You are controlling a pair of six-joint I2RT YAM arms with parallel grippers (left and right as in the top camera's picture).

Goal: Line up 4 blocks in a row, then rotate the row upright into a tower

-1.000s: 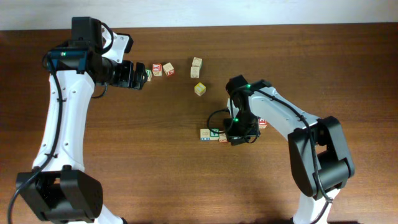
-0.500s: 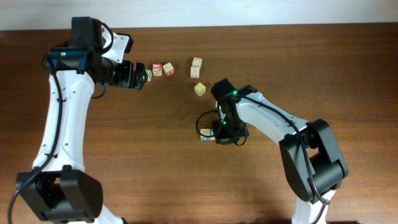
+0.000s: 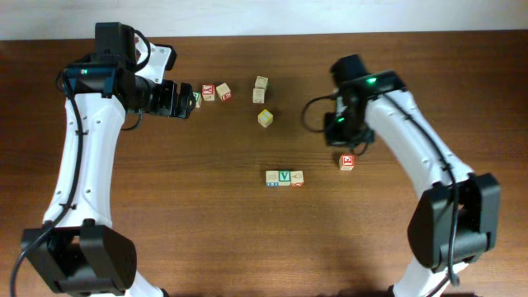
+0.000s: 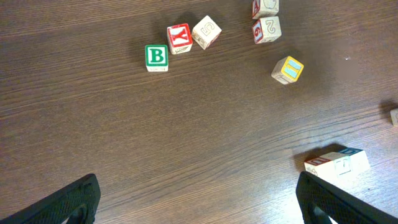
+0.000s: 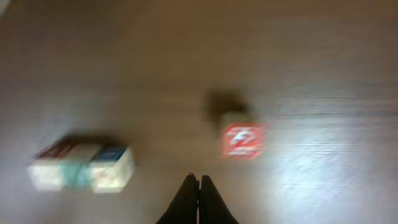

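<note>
From overhead, three blocks (image 3: 284, 177) sit in a touching row mid-table, the green V in the middle. The lone red block (image 3: 346, 162) lies to their right, beside the right gripper (image 3: 350, 146). The left gripper (image 3: 191, 100) is well apart from them. In the left wrist view its fingers (image 4: 68, 202) are spread wide, with the row at the lower right. The blurred right wrist view shows fingers (image 5: 186, 199) pressed together and empty, the red block just ahead.

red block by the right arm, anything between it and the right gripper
Nothing visible: in the right wrist view only bare table lies between the shut right gripper and the red block. The three-block row sits well off to one side.
</note>
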